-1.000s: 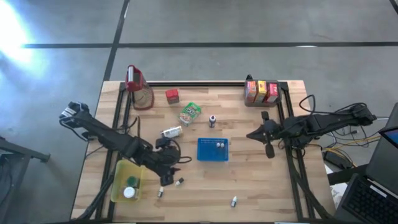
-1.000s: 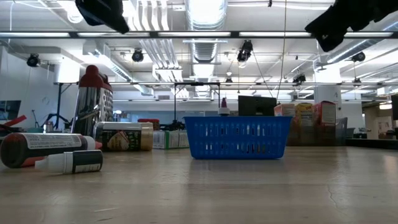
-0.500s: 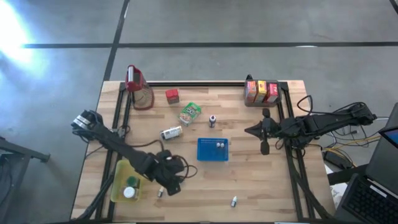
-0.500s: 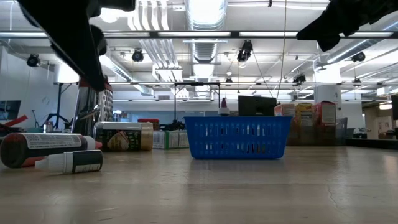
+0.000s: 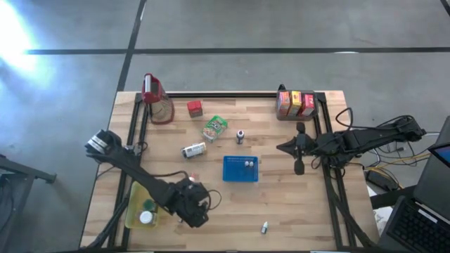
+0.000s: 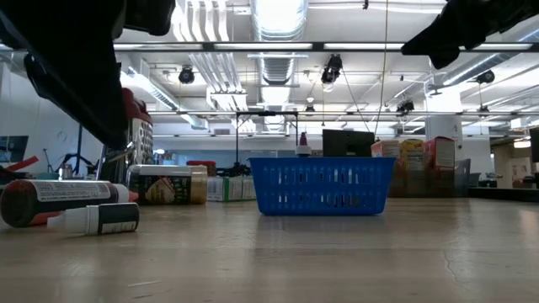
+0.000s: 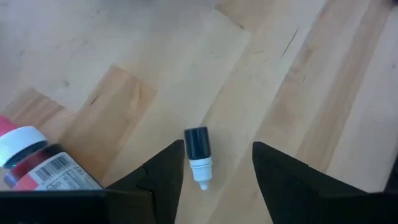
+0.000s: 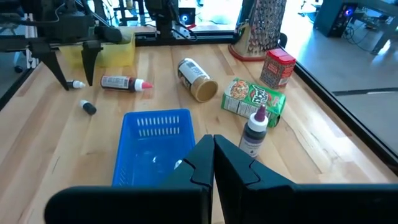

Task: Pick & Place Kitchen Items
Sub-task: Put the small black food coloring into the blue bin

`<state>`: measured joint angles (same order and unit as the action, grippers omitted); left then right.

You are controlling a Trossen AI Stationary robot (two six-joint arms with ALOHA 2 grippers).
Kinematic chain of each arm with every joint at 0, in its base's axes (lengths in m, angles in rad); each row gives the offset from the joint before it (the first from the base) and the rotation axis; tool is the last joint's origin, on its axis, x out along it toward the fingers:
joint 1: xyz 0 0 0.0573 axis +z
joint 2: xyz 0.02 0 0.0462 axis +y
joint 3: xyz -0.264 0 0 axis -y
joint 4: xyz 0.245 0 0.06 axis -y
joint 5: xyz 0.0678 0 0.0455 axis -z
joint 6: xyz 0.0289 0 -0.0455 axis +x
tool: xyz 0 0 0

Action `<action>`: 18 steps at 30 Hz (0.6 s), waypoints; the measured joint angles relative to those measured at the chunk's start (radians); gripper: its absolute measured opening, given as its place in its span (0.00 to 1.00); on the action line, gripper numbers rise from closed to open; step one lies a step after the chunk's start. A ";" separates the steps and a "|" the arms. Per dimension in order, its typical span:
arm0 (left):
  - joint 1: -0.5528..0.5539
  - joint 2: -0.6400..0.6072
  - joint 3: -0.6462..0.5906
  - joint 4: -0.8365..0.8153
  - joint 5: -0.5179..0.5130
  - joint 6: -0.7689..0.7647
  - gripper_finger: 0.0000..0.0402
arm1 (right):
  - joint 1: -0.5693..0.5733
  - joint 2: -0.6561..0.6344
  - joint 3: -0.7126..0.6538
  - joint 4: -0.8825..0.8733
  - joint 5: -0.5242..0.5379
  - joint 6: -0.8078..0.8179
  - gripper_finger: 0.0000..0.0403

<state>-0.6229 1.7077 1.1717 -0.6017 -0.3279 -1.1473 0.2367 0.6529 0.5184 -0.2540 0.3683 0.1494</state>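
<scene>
The left gripper (image 5: 195, 213) hung low over the near-left part of the wooden table (image 5: 295, 211), its two fingers (image 7: 163, 174) spread apart and gripping nothing. Between them on the wood lay a tiny dark bottle (image 7: 199, 155) with a white cap, on its side and touching neither finger. Just beside it lay a red-bodied bottle (image 7: 34, 165) with a white cap and a barcode label; its print could not be read.

The right gripper (image 5: 298, 160) hovered above the table's right side, fingers pressed together and empty. Its wrist camera looked over the blue basket (image 8: 155, 146), a dark dropper bottle (image 8: 254, 134) standing upright beside a green packet (image 8: 252, 98), a tin (image 8: 194, 78) lying on its side, and a small red carton (image 8: 277, 68). The green packet bore white lettering too small to read.

From above, a yellow container (image 5: 140, 204) sat at the near-left edge with a green and a white-topped round item (image 5: 147, 216) inside. Three cartons, orange, yellow and red (image 5: 295, 103), stood together at the far-right corner, and another tiny white-capped bottle (image 5: 264, 227) lay alone near the front edge. A metal grater with a red top (image 5: 156, 98) stood at the far-left corner. No brand name was legible in any view.
</scene>
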 joint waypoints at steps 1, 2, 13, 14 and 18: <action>0.000 0.005 0.000 0.003 0.000 0.000 0.48 | 0.000 0.002 0.000 0.000 0.001 -0.003 0.02; 0.000 0.010 0.000 0.010 0.003 0.000 0.47 | 0.000 0.003 0.000 0.001 0.001 -0.005 0.02; 0.038 0.062 0.001 0.018 0.070 0.010 0.46 | 0.000 0.015 -0.004 0.003 0.001 -0.015 0.02; 0.038 0.064 0.004 0.013 0.079 0.015 0.46 | 0.000 0.016 -0.004 0.004 0.001 -0.015 0.02; 0.038 0.078 0.028 0.011 0.090 0.028 0.46 | 0.000 0.018 -0.004 0.004 0.001 -0.022 0.02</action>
<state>-0.5848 1.7854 1.1995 -0.5904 -0.2376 -1.1198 0.2370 0.6708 0.5140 -0.2504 0.3695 0.1275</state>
